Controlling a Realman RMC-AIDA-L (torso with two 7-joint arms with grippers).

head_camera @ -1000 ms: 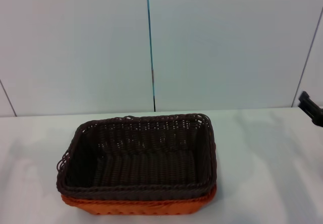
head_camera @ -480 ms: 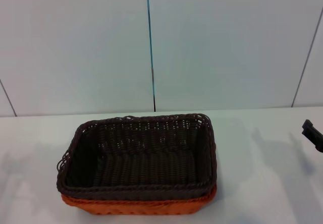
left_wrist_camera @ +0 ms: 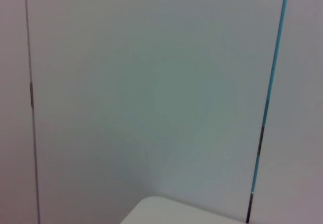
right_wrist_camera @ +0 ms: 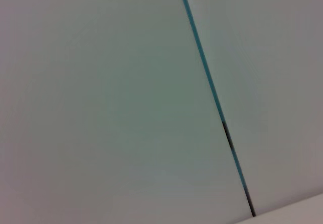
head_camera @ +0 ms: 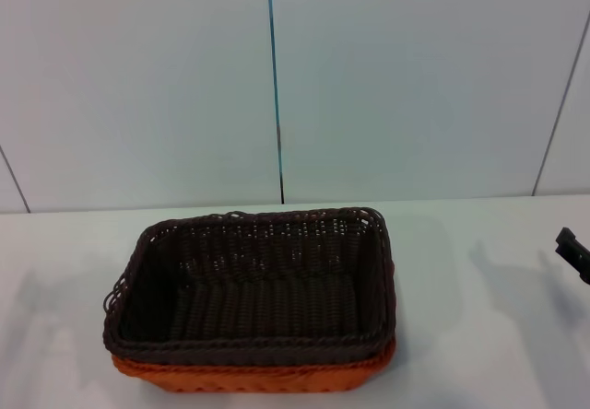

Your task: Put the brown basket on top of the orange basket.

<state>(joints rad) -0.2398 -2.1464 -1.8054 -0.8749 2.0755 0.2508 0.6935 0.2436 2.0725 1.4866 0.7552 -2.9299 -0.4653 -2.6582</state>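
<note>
The brown basket sits nested on top of the orange basket, of which only a strip below the brown rim shows, at the front middle of the white table. My right gripper pokes in at the right edge of the head view, well away from the baskets. The left gripper is out of view. Both wrist views show mostly the wall.
A pale panelled wall with a blue seam rises behind the table. A corner of the table shows in the left wrist view.
My right gripper has dropped lower and drawn back toward the right edge of the head view. The baskets have not moved.
</note>
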